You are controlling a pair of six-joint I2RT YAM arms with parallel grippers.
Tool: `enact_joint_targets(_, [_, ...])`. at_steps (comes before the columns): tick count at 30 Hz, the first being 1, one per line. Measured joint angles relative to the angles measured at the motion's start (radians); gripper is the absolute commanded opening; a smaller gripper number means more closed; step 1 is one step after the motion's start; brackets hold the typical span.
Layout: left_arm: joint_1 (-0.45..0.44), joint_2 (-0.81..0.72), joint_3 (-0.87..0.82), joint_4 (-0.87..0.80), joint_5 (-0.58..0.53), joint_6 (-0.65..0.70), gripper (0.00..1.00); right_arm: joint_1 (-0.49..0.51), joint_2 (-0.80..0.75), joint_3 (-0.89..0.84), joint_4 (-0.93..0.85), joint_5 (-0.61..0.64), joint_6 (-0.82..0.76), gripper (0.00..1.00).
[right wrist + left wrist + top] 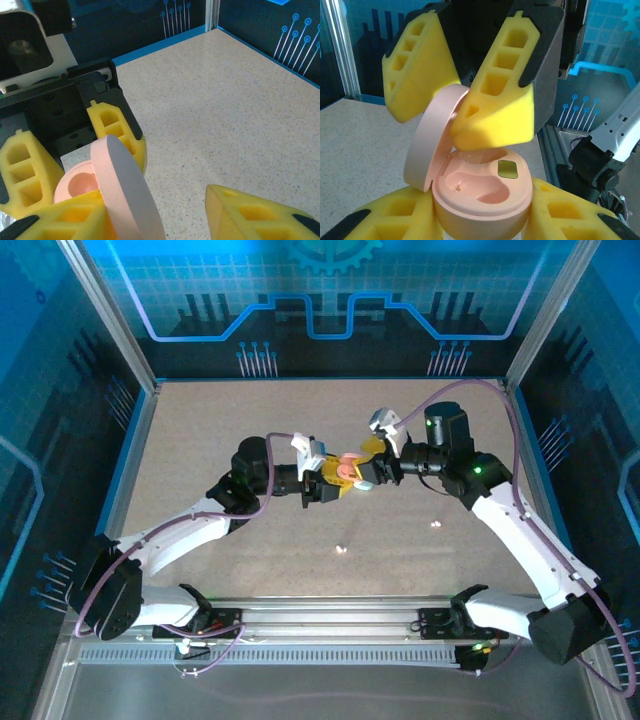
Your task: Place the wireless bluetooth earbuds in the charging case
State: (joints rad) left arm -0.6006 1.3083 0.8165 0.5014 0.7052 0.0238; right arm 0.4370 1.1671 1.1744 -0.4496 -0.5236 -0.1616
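Observation:
My left gripper (338, 480) is shut on the pink charging case (346, 471), which it holds above the middle of the table. In the left wrist view the case (470, 187) sits between my left gripper's (481, 215) yellow fingers, with its lid (425, 145) swung open and its moulded wells showing no earbud. My right gripper (363, 467) meets it from the right. It is open and straddles the lid (125, 190), one finger (60, 220) against the lid's inner side and the other finger (260, 215) well apart. Two earbuds (341, 549) (435, 525) lie on the table.
The speckled table (200, 440) is fenced by a metal frame with blue panels. The arm bases are on the rail (330, 625) at the near edge. Both arms reach inward and meet above the table's middle.

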Motion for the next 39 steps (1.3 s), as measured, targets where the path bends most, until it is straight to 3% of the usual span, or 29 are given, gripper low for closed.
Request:
enact_joint_targets(16, [-0.003, 0.0, 0.045, -0.055, 0.078, 0.005, 0.26, 0.002, 0.013, 0.077, -0.114, -0.098, -0.288, 0.14])
enact_joint_targets(21, [-0.003, 0.0, 0.045, -0.074, 0.082, 0.005, 0.31, 0.002, 0.023, 0.085, -0.138, -0.097, -0.319, 0.07])
enact_joint_targets(26, [-0.005, 0.0, 0.045, -0.079, 0.079, 0.011, 0.48, 0.002, 0.024, 0.085, -0.142, -0.097, -0.322, 0.05])
enact_joint_targets(39, [-0.01, 0.0, 0.045, -0.078, 0.066, 0.016, 0.62, 0.016, -0.001, 0.082, -0.101, -0.086, -0.31, 0.06])
